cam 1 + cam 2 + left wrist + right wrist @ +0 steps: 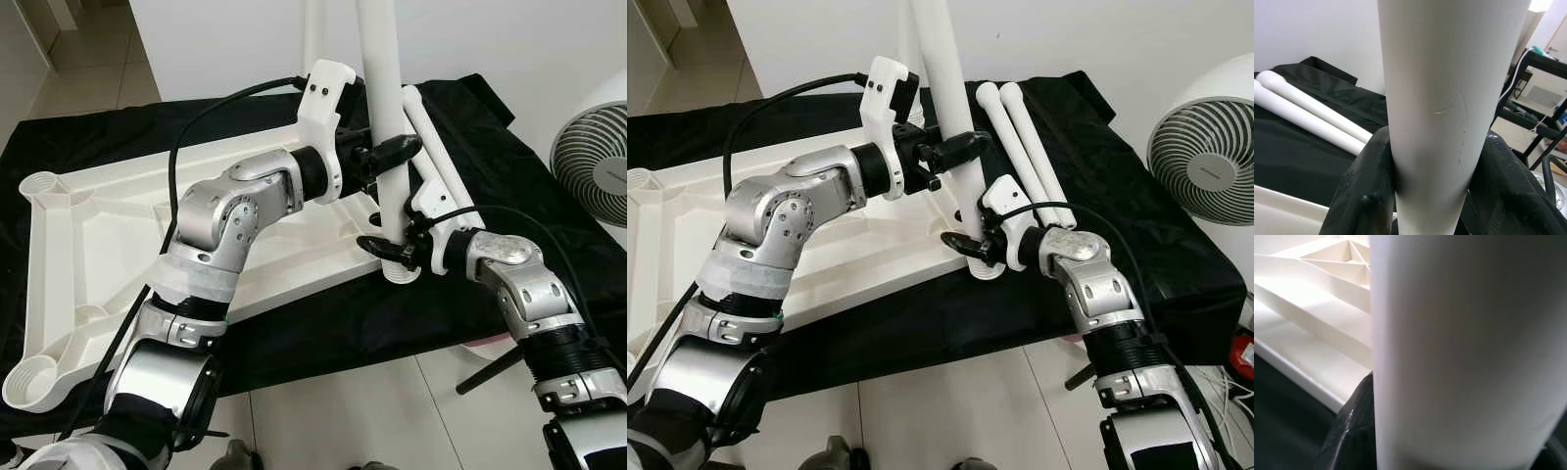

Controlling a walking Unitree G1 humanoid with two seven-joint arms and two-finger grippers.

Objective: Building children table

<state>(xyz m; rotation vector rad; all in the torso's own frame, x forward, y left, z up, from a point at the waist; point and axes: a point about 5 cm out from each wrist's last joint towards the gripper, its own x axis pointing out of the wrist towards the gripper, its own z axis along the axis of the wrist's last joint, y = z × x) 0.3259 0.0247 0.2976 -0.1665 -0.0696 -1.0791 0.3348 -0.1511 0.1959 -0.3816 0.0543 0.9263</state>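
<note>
Table top: a white plastic table top (147,235) lies upside down on a black cloth (490,176), ribs facing up, with round leg sockets (41,184) at its corners.
Upright leg: a white table leg (384,88) stands nearly vertical at the table top's right near corner, its foot not in the corner socket (402,272).
Left gripper: the left gripper (390,152) reaches in from the left and pinches the upright leg partway up, its black fingers (1359,196) pressed on both sides of it.
Right gripper: the right gripper (387,247) comes from the right and clasps the same leg low down, just above the socket, fingers closed around it.
Spare legs: two more white legs (1029,147) lie side by side on the cloth, right of the upright leg.
Fan: a white fan (1205,147) stands at the far right.
Floor: pale tiles (323,421) in the near part.
</note>
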